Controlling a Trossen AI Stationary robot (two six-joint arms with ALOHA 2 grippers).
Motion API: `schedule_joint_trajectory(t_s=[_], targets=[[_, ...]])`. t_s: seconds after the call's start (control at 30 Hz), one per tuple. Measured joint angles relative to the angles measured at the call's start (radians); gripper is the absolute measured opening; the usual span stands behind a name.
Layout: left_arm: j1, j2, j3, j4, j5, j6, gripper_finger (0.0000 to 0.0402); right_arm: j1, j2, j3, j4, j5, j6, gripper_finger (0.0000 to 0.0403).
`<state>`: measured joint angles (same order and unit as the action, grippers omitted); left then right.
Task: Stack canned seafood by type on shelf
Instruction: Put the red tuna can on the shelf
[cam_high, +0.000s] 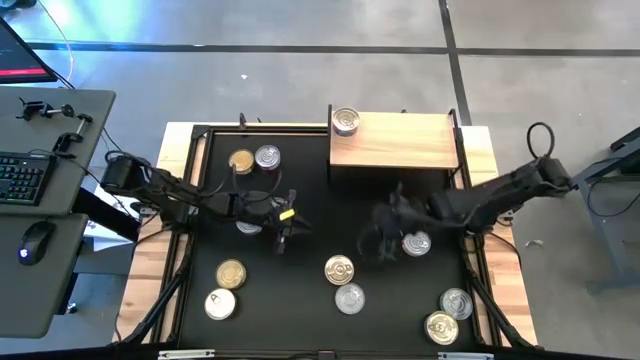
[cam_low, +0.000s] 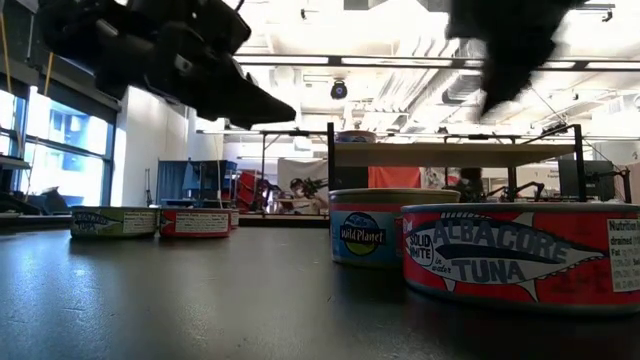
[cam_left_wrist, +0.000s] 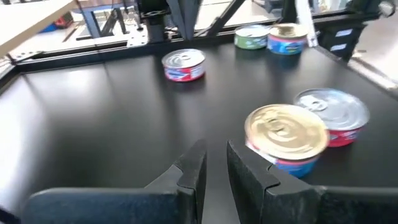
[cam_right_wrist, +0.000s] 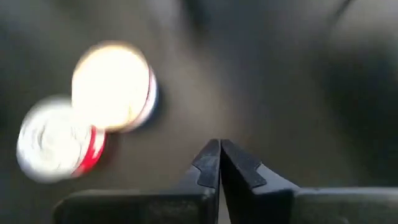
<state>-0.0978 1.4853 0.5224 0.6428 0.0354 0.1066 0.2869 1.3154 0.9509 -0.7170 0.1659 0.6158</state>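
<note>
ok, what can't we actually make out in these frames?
- Tin under the left arm, high view: mostly covered by the arm, so lid colour and type unknown.
- Tin by the right gripper, high view: partly hidden by the arm; label unreadable.
- Two tins in the right wrist view: motion blur wipes out the labels.
- Tin on the shelf: too small in the high view to read; in the low view only its top edge shows.

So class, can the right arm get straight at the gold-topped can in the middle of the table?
Probably yes: the right gripper, shut and empty, hangs beside the gold-topped can, with bare table between; only a silver-topped can touches its far side.
</note>
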Motion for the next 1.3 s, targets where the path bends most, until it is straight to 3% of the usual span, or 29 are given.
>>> schedule_joint_trajectory(t_s=[0.13, 0.27, 0.5, 0.57, 0.63, 0.7, 0.83, 1.07, 1.3], targets=[[-0.086, 0.0, 0.0, 0.001, -0.098, -0.067, 0.0053, 0.117, 0.001, -0.064, -0.157, -0.027, 0.347, 0.0], [-0.175, 0.0, 0.0, 0.001, -0.184, -0.126, 0.0053, 0.21, 0.015, -0.133, -0.204, -0.041, 0.621, 0.0], [-0.313, 0.0, 0.0, 0.007, -0.299, -0.166, 0.0053, 0.281, 0.078, -0.229, -0.129, -0.075, 0.844, 0.0], [-0.343, 0.0, 0.0, 0.007, -0.336, -0.165, 0.0053, 0.281, 0.111, -0.236, -0.06, -0.044, 0.835, 0.0], [-0.363, 0.0, 0.0, 0.009, -0.369, -0.158, 0.0053, 0.264, 0.119, -0.233, 0.088, 0.053, 0.779, 0.0], [-0.375, 0.0, 0.001, 0.015, -0.393, -0.157, 0.0053, 0.251, 0.134, -0.228, 0.246, 0.161, 0.675, 0.0], [-0.376, 0.0, 0.001, 0.024, -0.399, -0.15, 0.0053, 0.237, 0.132, -0.182, 0.347, 0.256, 0.468, 0.0], [-0.359, 0.0, 0.001, 0.032, -0.399, -0.143, 0.0053, 0.239, 0.13, 0.002, 0.095, 0.244, 0.283, 0.0021], [-0.348, 0.0, 0.001, 0.032, -0.399, -0.13, 0.0053, 0.263, 0.13, 0.02, -0.041, 0.204, -0.038, 0.0145]])
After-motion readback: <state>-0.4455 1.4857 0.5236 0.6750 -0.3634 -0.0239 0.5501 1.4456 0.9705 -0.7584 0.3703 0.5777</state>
